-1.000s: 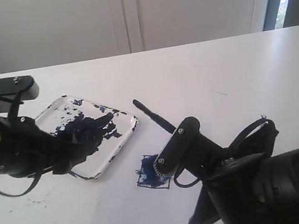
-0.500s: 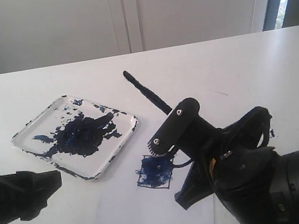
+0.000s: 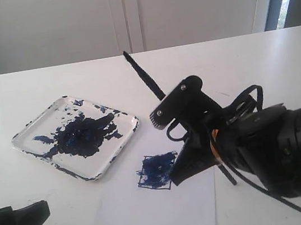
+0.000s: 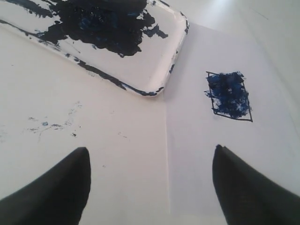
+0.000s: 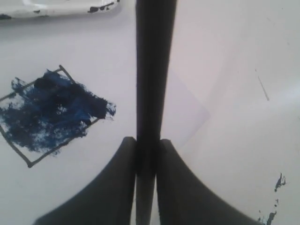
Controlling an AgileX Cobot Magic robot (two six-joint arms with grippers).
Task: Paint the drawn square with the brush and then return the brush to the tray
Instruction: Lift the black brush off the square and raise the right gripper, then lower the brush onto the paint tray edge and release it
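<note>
A white table (image 3: 233, 60) is seen bearing a paper sheet (image 3: 154, 214), and the paint-smeared tray (image 3: 105, 153) is set just beside the sheet's far left corner. The left gripper (image 4: 150, 154) is held high above the table with its fingers spread wide and nothing between them, while the right gripper (image 5: 146, 145) is clamped narrowly on the brush (image 3: 144, 75). The brush is carried tilted above the sheet, just right of the drawn square (image 3: 155, 171), which is largely filled with dark blue.

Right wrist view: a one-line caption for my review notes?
Right gripper shut on the brush, beside the drawn square smeared with blue paint, the tray edge just in frame.
</note>
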